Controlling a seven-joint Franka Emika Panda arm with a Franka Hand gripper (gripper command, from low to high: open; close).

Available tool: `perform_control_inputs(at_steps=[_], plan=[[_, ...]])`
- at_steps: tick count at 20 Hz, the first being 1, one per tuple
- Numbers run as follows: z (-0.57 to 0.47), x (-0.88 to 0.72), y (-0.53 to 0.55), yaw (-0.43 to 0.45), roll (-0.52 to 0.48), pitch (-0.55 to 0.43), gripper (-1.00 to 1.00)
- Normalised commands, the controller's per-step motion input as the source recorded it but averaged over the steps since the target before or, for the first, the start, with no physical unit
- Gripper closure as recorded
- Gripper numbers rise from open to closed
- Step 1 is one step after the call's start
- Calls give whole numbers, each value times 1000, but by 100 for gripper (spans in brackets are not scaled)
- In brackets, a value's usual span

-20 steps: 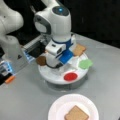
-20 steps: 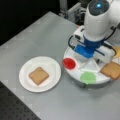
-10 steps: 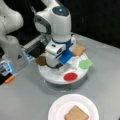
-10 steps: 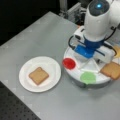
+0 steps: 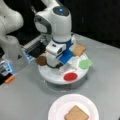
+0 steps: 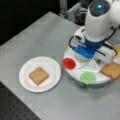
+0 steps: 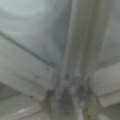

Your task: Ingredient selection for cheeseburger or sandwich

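In both front views my gripper (image 5: 57, 65) (image 6: 87, 53) is lowered into the middle of the white sectioned tray (image 5: 53, 76) (image 6: 75, 78), and the wrist body hides its fingers. The ingredients in the tray are a red disc (image 5: 70, 76) (image 6: 69, 63), a green leaf (image 5: 85, 63) (image 6: 88, 77), a brown toast square (image 5: 79, 49) (image 6: 112, 70) and a dark patty (image 5: 41, 60). One toast square (image 5: 76, 113) (image 6: 38, 75) lies alone on the paper plate (image 5: 60, 107) (image 6: 53, 72). The wrist view shows only the tray's dividers (image 7: 67, 75), very close.
A second white arm (image 5: 10, 37) stands at a front view's left, with a dark box (image 5: 37, 50) behind the tray and a small orange part (image 5: 10, 79) beside it. A black perforated surface (image 6: 15, 110) borders the table at a front view's bottom left.
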Motion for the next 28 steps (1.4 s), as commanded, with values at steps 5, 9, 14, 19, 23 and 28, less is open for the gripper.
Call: perform_control_inputs(at_steps=[5,9,14,19,23,28], plan=[[-73,-254,-71,260,108,-147,-100],[-54,-275,-118,253,129,-119,-100],[-42,-286,-147,219,126,-106,-100],[-18,-295,-176,270,139,-65,-100],[1,-279,-197,355,122,-56,-100],[1,-261,-228,324,90,-72,-100]])
